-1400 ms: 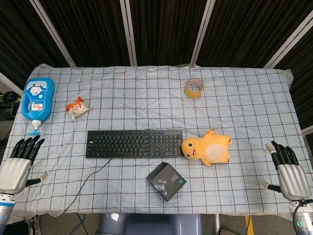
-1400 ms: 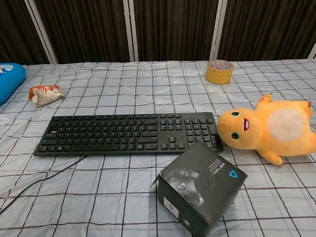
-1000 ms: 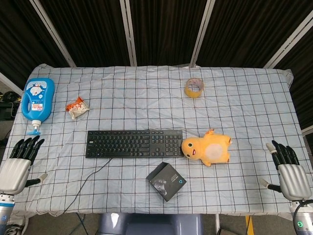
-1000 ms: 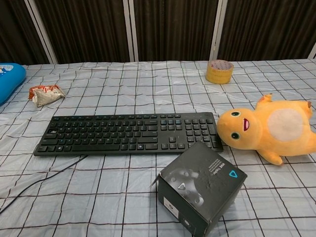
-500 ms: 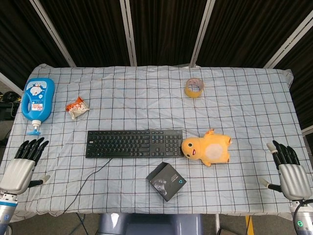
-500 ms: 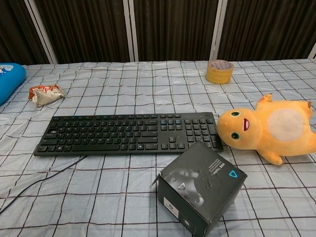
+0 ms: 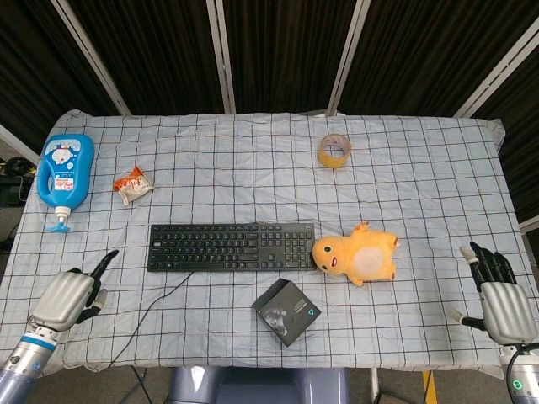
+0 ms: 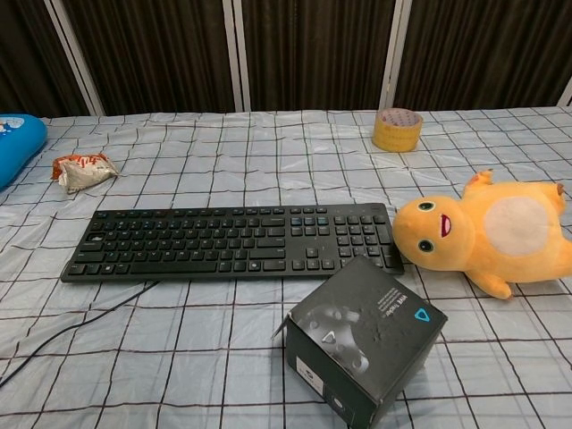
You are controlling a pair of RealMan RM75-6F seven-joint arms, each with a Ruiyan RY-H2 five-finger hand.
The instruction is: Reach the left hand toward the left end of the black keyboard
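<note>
The black keyboard (image 7: 232,247) lies flat across the middle of the checked cloth, and the chest view shows the keyboard (image 8: 232,243) as well. Its cable (image 7: 157,305) trails off toward the front edge. My left hand (image 7: 69,296) hovers near the front left corner of the table, below and to the left of the keyboard's left end, a gap apart from it. It holds nothing, with a dark finger stretched toward the keyboard. My right hand (image 7: 498,296) sits at the front right edge, fingers apart and empty. Neither hand shows in the chest view.
An orange plush toy (image 7: 358,257) touches the keyboard's right end. A dark box (image 7: 286,311) stands in front of the keyboard. A blue bottle (image 7: 64,172) and a snack packet (image 7: 133,185) lie at the back left. A tape roll (image 7: 334,151) sits at the back.
My left hand has moved right and inward from the table's left edge and turned, so its fingers now point toward the keyboard's left end. The right hand has not moved.
</note>
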